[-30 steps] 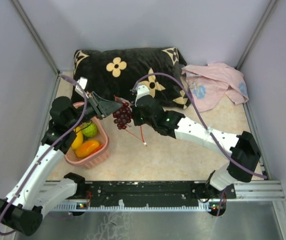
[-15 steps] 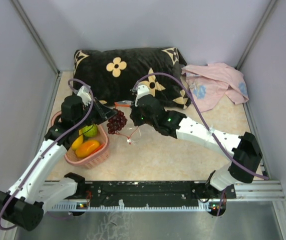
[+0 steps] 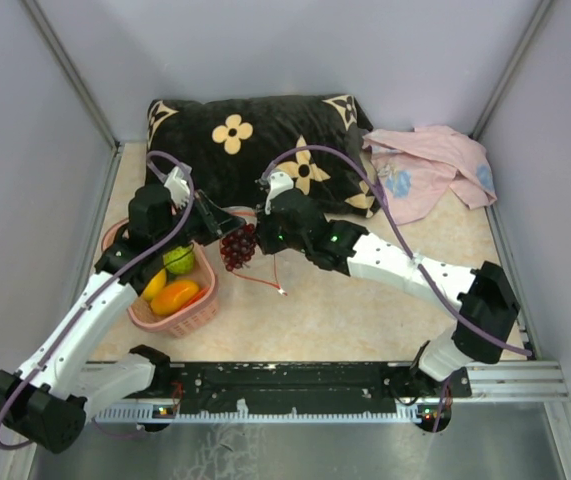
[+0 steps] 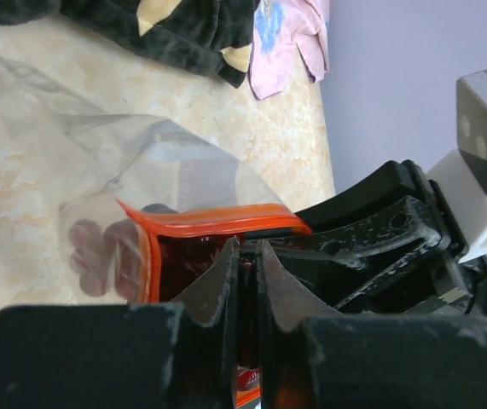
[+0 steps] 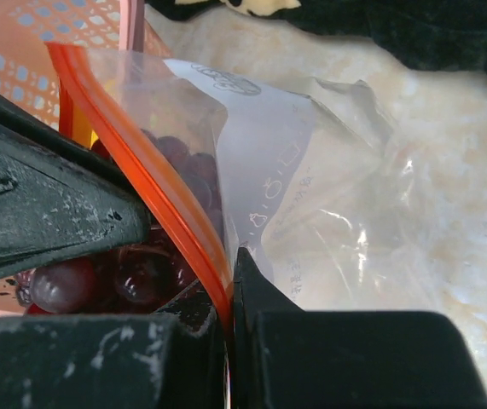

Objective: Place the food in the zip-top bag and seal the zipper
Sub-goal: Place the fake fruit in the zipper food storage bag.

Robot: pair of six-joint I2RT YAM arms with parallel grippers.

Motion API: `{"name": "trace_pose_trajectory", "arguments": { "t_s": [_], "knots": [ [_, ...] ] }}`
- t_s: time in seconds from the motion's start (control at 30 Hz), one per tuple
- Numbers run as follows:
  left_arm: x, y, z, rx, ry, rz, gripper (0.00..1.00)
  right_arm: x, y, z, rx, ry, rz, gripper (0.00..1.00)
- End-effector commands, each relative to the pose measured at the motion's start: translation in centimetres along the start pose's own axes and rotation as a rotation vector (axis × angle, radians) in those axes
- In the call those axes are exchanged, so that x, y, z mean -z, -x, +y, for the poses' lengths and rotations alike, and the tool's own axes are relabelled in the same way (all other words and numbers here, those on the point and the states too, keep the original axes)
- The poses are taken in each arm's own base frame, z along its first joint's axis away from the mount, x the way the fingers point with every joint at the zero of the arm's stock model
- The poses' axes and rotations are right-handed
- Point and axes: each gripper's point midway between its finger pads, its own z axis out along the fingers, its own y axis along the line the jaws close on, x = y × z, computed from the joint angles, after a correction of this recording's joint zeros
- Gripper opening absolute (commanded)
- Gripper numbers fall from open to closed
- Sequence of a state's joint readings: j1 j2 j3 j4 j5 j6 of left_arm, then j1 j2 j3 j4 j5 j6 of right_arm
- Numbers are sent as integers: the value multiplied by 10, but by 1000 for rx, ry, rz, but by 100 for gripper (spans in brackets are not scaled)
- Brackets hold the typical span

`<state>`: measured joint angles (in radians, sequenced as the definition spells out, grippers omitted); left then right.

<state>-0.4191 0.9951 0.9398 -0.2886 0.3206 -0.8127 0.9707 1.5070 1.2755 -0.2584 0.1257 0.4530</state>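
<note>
My left gripper (image 3: 227, 222) is shut on the orange zipper strip at the mouth of the zip-top bag (image 5: 311, 196). In the left wrist view the fingers (image 4: 217, 285) are closed, with the orange zipper (image 4: 217, 223) just ahead of them. My right gripper (image 3: 262, 228) is shut on the zipper strip (image 5: 153, 183), holding the mouth up; the grapes (image 5: 132, 273) show behind the strip. The clear bag (image 4: 166, 162) hangs to the table. Green (image 3: 178, 261), yellow (image 3: 155, 285) and orange (image 3: 175, 297) fruits lie in the pink basket (image 3: 180, 318).
A black pillow with cream flowers (image 3: 255, 145) lies along the back. A pink cloth (image 3: 430, 170) lies at the back right. The basket stands at the left, beside the left arm. Grey walls close in three sides.
My left gripper moved the bag's zipper edge down. The bag's loose zipper end shifted on the table. My right gripper barely moved.
</note>
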Motion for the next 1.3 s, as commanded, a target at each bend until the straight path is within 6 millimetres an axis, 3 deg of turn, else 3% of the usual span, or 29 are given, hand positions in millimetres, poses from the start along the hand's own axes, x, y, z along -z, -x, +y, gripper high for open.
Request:
{"name": "trace_pose_trajectory", "arguments": {
  "t_s": [0.0, 0.1, 0.3, 0.47, 0.6, 0.73, 0.9, 1.1, 1.27],
  "knots": [
    [3, 31, -25, -17, -37, -101, 7, 1, 32, 28, -52, 109, -70, 0],
    [-1, 33, -8, -38, 67, -90, 9, 2, 31, 30, -62, 119, -67, 0],
    [-12, 14, 28, -27, 176, -49, 20, 9, 36, 33, -63, 129, -75, 0],
    [-15, 11, 35, -64, 213, -58, 30, 8, 38, 32, -72, 126, -92, 0],
    [-17, 8, 25, -79, 185, -38, 42, 8, 42, 30, -81, 113, -105, 0],
    [-4, 20, 9, -123, 171, -55, 51, 10, 42, 18, -94, 59, -123, 0],
    [26, 29, -1, -192, 209, -62, 58, 13, 39, 2, -107, -1, -134, 0],
    [56, 12, 25, -219, 350, 15, 62, 12, 36, 1, -103, -1, -126, 0],
    [45, -19, 48, -180, 364, 113, 61, 12, 34, -2, -80, -12, -119, 0]
  ]
}}
